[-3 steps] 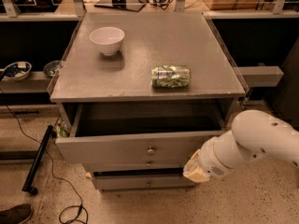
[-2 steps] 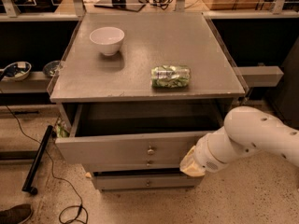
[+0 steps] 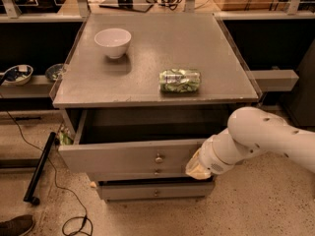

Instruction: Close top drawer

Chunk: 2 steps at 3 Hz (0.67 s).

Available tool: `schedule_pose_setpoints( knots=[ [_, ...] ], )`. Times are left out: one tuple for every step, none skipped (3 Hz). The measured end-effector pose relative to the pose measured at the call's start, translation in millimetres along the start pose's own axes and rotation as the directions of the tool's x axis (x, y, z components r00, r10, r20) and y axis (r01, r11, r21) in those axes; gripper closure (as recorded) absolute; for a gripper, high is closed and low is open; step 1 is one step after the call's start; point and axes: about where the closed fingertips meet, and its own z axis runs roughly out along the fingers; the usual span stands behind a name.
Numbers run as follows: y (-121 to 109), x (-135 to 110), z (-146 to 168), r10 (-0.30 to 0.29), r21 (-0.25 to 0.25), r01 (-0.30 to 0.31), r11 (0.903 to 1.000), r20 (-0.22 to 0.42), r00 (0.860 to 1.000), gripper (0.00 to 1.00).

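Observation:
The top drawer [image 3: 123,157] is a wide grey drawer with a small round knob [image 3: 158,158] at its centre. It stands pulled out from under the grey cabinet top [image 3: 147,90], and its dark inside shows. My gripper [image 3: 196,167], at the end of the white arm [image 3: 256,136], comes in from the right. It sits right at the right part of the drawer's front panel, just right of the knob. I cannot tell whether it touches the panel.
A white bowl [image 3: 114,42] and a green can [image 3: 180,80] lying on its side rest on the cabinet top. Two narrower drawer fronts [image 3: 155,191] sit below the top drawer. A black pole [image 3: 39,168], a cable and a shoe [image 3: 17,225] lie on the floor at left.
My arm has moved a little left, bringing the gripper closer along the drawer's front panel. The drawer stands pulled out as before.

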Motion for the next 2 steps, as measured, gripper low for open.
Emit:
schedule_pose_setpoints(
  knots=[
    [-13.9, -2.4, -5.6, 0.014, 0.056, -0.014, 0.9983, -0.006, 1.0, 1.0],
    [-28.4, -1.4, -17.2, 0.031, 0.105, -0.029, 0.994, -0.013, 0.999, 1.0]
  ],
)
